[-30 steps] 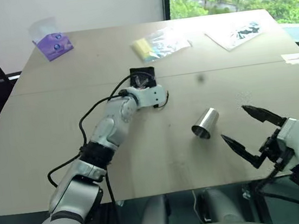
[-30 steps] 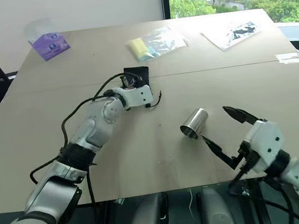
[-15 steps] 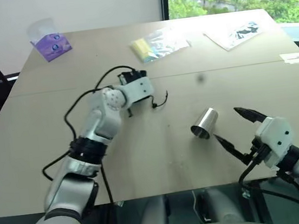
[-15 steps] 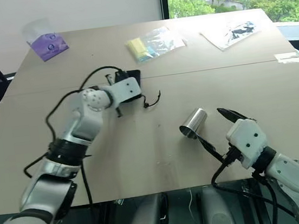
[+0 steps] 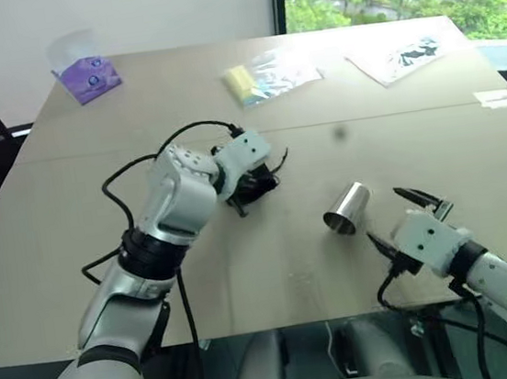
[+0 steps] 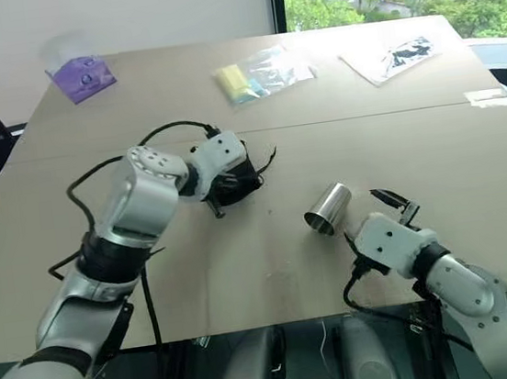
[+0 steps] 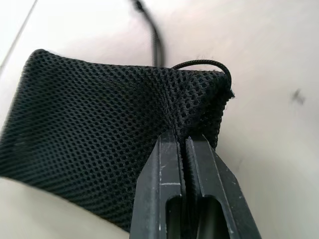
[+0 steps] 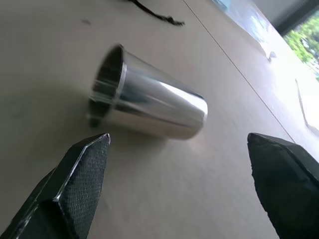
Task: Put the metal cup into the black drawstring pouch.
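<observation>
Left gripper point(image 7: 185, 144) clamped on an edge of the black drawstring pouch point(image 7: 99, 134) – pouch sits mid-table point(image 5: 78, 266), its cord trailing. Right gripper point(image 8: 179, 169) jaws wide apart, just short of the metal cup point(image 8: 149, 102) – cup lies on its side near the front edge, untouched.

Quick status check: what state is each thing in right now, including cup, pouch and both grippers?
Metal cup: lying on its side on the table, open end toward the robot, not held.
Black pouch: pinched at its corded edge, bunched against the table.
Left gripper: shut on the pouch fabric.
Right gripper: open wide, fingers just short of the cup, not touching it.
Tissue pack: resting at the far left corner.
</observation>
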